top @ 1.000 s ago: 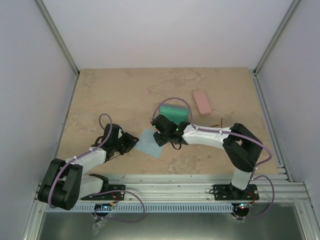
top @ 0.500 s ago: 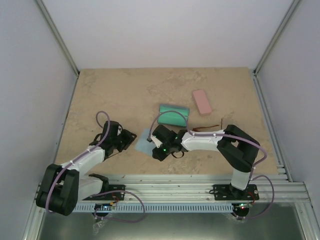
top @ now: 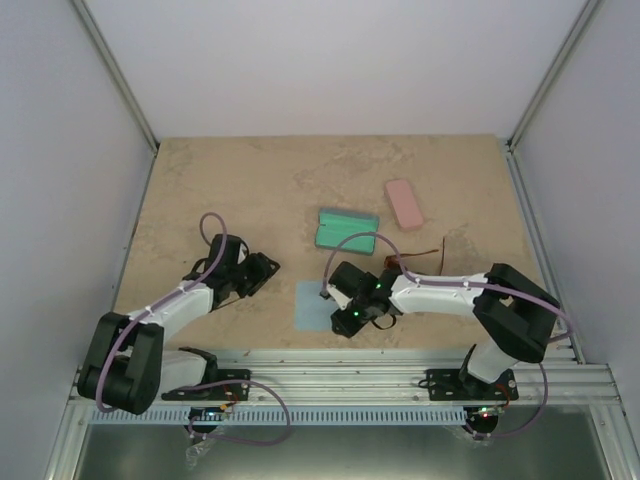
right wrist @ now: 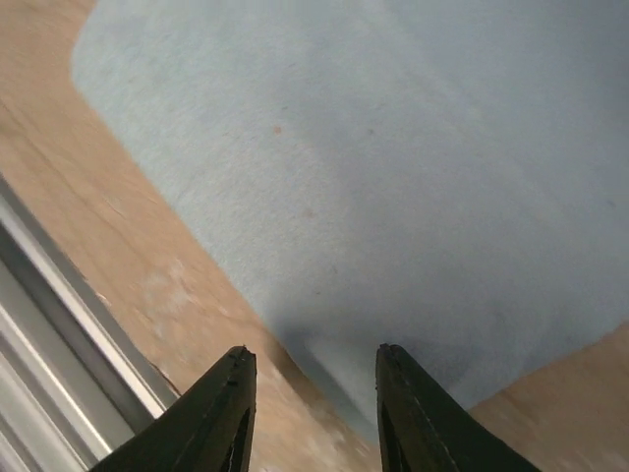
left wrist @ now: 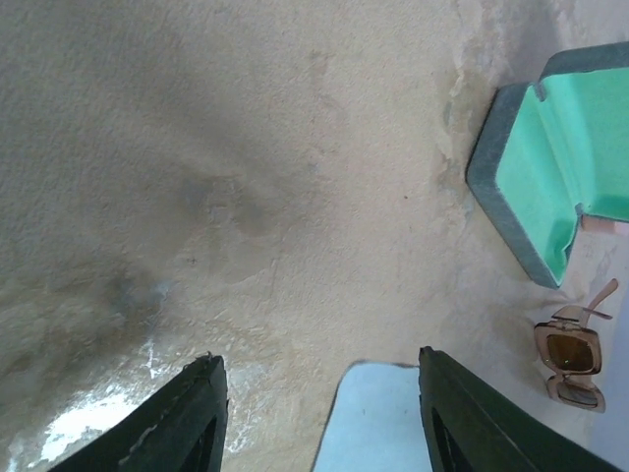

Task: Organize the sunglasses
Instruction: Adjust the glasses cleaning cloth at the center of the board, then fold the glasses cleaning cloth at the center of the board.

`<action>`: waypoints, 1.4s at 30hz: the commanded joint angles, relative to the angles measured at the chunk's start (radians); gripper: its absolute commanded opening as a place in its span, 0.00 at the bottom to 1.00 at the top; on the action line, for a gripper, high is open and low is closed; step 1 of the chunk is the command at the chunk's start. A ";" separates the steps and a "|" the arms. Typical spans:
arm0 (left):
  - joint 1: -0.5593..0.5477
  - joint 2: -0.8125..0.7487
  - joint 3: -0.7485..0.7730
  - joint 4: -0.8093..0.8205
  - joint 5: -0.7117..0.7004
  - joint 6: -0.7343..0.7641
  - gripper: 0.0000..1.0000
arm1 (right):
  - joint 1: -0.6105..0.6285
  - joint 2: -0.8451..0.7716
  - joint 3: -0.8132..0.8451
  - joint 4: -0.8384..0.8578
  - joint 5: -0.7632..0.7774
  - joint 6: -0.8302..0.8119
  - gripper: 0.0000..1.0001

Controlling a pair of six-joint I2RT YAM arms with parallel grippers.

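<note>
Your right claw (right wrist: 311, 356) and left claw (left wrist: 316, 356) stand open, empty; the right, close over the flat light-blue cloth (right wrist: 393, 177), may snag it.

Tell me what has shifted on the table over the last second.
The right pincer pulled back toward the near edge and rightward, and the light blue cloth slid and turned with it; the pincer now stands open over the cloth. The left pincer, open, barely shifted. The open green case, the pink case and the amber sunglasses stayed put.
</note>
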State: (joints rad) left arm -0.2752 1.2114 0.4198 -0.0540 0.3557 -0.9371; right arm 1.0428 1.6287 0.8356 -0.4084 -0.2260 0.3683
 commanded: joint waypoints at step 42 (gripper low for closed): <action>-0.283 0.406 0.332 -0.322 -0.104 0.282 0.27 | -0.165 0.134 0.128 0.014 0.289 0.089 0.34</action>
State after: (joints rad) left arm -0.5415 1.5864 0.7532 -0.2974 0.2966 -0.6624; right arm 0.8810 1.7527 0.9794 -0.4095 0.0902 0.4641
